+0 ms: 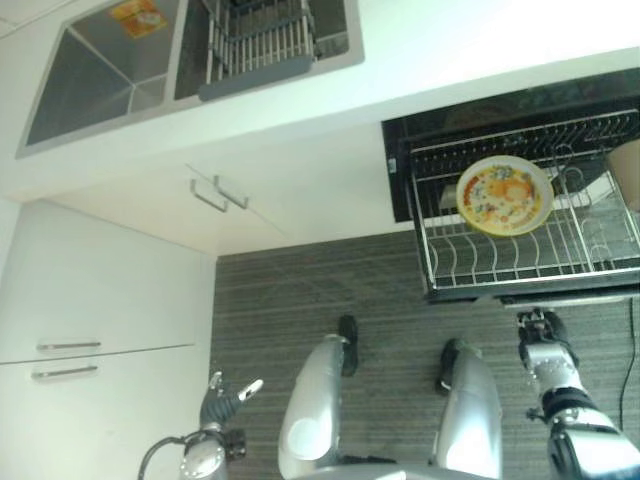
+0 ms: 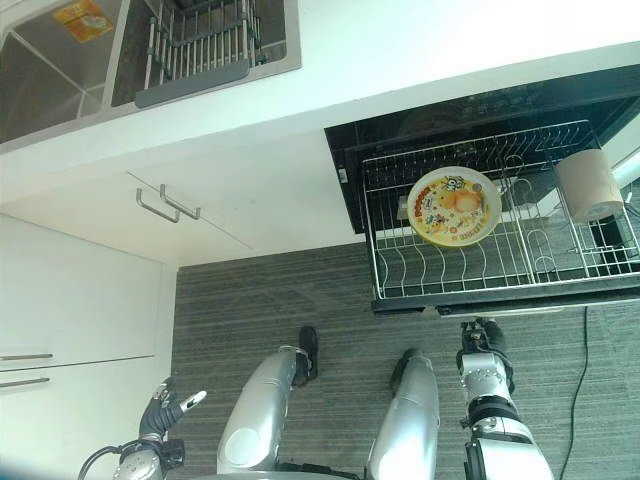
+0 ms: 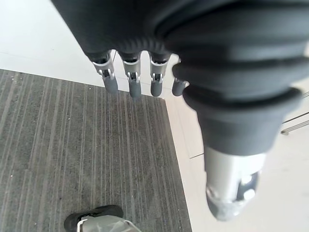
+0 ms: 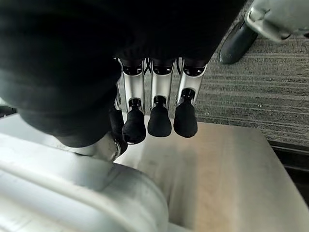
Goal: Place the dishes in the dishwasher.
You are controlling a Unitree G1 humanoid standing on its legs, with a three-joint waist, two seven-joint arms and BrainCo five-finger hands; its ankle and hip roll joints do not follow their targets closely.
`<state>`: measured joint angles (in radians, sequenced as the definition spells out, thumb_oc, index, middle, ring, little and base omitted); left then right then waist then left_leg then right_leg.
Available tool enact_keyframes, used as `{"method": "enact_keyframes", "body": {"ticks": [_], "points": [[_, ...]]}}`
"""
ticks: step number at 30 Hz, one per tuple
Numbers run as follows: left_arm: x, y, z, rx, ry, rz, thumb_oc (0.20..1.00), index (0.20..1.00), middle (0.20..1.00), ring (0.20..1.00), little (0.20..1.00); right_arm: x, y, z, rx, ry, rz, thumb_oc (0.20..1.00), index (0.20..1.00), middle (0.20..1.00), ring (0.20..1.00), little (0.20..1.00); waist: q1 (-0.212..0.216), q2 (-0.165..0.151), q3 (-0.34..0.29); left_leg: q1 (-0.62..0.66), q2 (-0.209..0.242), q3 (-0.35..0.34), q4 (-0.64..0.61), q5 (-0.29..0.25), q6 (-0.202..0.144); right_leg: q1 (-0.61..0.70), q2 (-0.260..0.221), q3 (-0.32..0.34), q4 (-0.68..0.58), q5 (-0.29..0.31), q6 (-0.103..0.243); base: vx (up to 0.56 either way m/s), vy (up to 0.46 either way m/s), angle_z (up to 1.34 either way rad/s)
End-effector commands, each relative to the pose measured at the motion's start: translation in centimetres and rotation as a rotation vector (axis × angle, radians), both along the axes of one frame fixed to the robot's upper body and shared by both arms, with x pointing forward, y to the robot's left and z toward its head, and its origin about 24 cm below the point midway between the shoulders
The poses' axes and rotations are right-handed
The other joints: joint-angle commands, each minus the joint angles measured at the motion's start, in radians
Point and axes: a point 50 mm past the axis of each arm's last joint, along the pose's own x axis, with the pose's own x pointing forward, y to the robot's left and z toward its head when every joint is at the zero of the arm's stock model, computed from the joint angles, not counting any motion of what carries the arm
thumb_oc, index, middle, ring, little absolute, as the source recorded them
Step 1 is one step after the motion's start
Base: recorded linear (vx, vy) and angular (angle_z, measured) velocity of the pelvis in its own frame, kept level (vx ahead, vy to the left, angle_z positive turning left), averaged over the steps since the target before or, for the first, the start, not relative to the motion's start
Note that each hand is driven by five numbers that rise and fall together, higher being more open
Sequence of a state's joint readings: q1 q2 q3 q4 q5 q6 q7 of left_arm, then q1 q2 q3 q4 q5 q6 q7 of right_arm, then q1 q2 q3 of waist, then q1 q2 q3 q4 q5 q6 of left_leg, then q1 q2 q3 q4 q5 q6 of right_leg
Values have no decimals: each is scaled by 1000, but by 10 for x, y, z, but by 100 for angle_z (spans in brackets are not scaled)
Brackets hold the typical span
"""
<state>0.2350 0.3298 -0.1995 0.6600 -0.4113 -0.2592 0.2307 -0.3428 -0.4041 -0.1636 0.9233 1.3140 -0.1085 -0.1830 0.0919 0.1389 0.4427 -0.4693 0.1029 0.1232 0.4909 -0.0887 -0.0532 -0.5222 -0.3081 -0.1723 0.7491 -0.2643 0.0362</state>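
Note:
A yellow patterned plate [image 1: 504,194] lies flat on the tines of the pulled-out dishwasher rack [image 2: 480,275], left of its middle. My right hand [image 2: 486,352] hangs just in front of the rack's front edge, over the floor. Its fingers [image 4: 159,116] are straight and hold nothing, but it is closed. My left hand [image 1: 222,403] is low at the lower left, beside the white cabinet doors and far from the dishwasher. Its fingers [image 3: 130,82] are relaxed and spread, also with nothing in them.
A beige cylinder [image 2: 588,185] sits at the right end of the rack. Above, the white counter [image 1: 480,50] holds a steel sink [image 1: 90,70] with a wire drainer [image 1: 260,45] in it. White cabinets with bar handles [image 1: 215,190] line the left. Grey striped floor [image 1: 380,290] lies between.

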Motion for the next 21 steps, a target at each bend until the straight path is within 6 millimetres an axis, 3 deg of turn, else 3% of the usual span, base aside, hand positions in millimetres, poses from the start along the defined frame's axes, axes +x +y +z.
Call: {"method": "enact_keyframes", "body": {"ticks": [1,4,7,8,9,10,11,12,14,15,21], "points": [[-8,21,6,90,33,-40,1000,1000,1000,1000,1000,32,-9,60,-219,-208,129,200,200,200,200,200,16,-26,-19,12,53,-33,70,-50,16,24,-36,-15,-97,119,15,-17,-69,2],[-5,28,11,99,29,-47,1000,1000,1000,1000,1000,49,-16,102,-372,-267,188,200,200,200,200,200,25,-27,-21,-4,56,-35,87,-51,16,9,-42,-18,-60,103,12,-27,-83,11],[-9,32,11,94,40,-50,1000,1000,1000,1000,1000,60,-21,130,-461,-286,228,200,200,200,200,200,35,-26,-25,-8,59,-41,91,-48,14,4,-44,-20,-41,92,9,33,-55,13],[-12,33,9,95,50,-51,1000,1000,1000,1000,1000,65,-21,142,-508,-294,245,200,200,200,200,200,39,-26,-29,4,61,-48,97,-71,5,13,-43,-14,-27,63,17,23,-42,6],[-12,34,8,94,55,-49,1000,1000,1000,1000,1000,69,-21,152,-545,-306,260,200,200,200,200,200,39,-25,-28,-3,64,-41,84,-40,11,6,-43,-23,-36,85,6,95,-32,2],[-14,36,5,91,65,-45,1000,1000,1000,1000,1000,74,-21,165,-585,-310,277,200,200,200,200,200,42,-24,-32,6,65,-48,87,-60,0,13,-41,-15,-24,57,14,-58,1,3],[-13,36,4,86,68,-42,1000,1000,1000,1000,1000,80,-20,178,-641,-317,297,200,200,200,200,200,44,-18,-30,-1,67,-42,73,-29,5,4,-42,-22,-29,77,1,89,22,1],[-15,36,2,79,74,-37,1000,1000,1000,1000,1000,85,-18,193,-703,-315,328,200,200,200,200,200,48,-12,-34,10,66,-47,73,-47,-5,10,-42,-14,-14,46,9,15,50,-1],[-16,34,0,68,78,-29,1000,1000,1000,1000,1000,90,-15,206,-765,-319,349,200,200,200,200,200,51,-5,-36,14,66,-43,61,-39,-10,8,-44,-13,-12,41,7,22,62,5],[-18,35,-1,60,81,-22,1000,1000,1000,1000,1000,92,-13,217,-813,-320,365,200,200,200,200,200,54,2,-35,6,67,-35,44,-7,-5,-1,-46,-20,-18,60,-6,-49,64,17],[-28,37,-5,41,122,-28,1000,1000,1000,1000,1000,99,-15,249,-962,-291,373,200,200,200,200,200,77,24,-33,16,60,-48,20,-9,-24,-2,-59,-14,3,20,3,56,42,7]]}}
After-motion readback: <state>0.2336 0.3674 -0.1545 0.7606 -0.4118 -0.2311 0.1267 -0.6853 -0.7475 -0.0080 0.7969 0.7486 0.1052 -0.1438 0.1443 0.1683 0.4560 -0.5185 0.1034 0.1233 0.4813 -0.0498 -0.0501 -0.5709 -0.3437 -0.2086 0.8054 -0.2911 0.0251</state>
